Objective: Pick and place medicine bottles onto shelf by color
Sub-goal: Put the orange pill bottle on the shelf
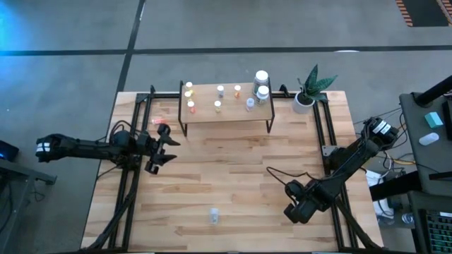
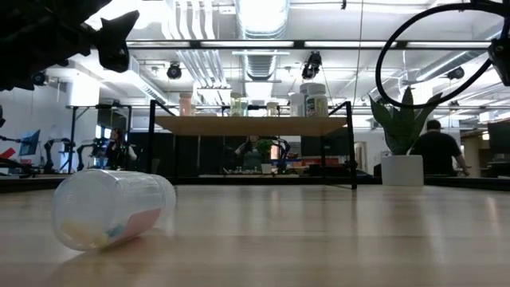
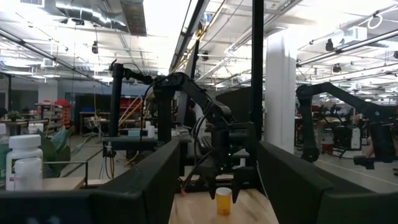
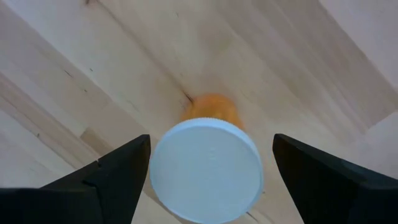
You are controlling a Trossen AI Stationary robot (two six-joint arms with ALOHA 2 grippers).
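— Right hand: how is it seen, and where?

— It is seen spread wide near the front right corner of the light wood-plank worktop, pointed down over a small orange medicine bottle with a round white cap. The bottle stands upright between the two dark fingers, and a gap is left on each side, so nothing is gripped.

— And the left hand?

— It is held above the worktop's left side, near the left end of the shelf. Its fingers are parted to a moderate width, and nothing is seen between them. From its wrist camera the right arm is seen across the worktop, with the orange bottle standing beneath that arm's hand.

— Where are the remaining bottles found?

— A low light-wood shelf on thin black metal legs is set along the rear edge of the worktop. Several tiny orange and yellow vials are spread over its left and middle parts, and two larger white-capped bottles are placed at its right end. One clear bottle is left lying on its side near the middle of the front edge. A white pot with a green plant is placed at the rear right corner.
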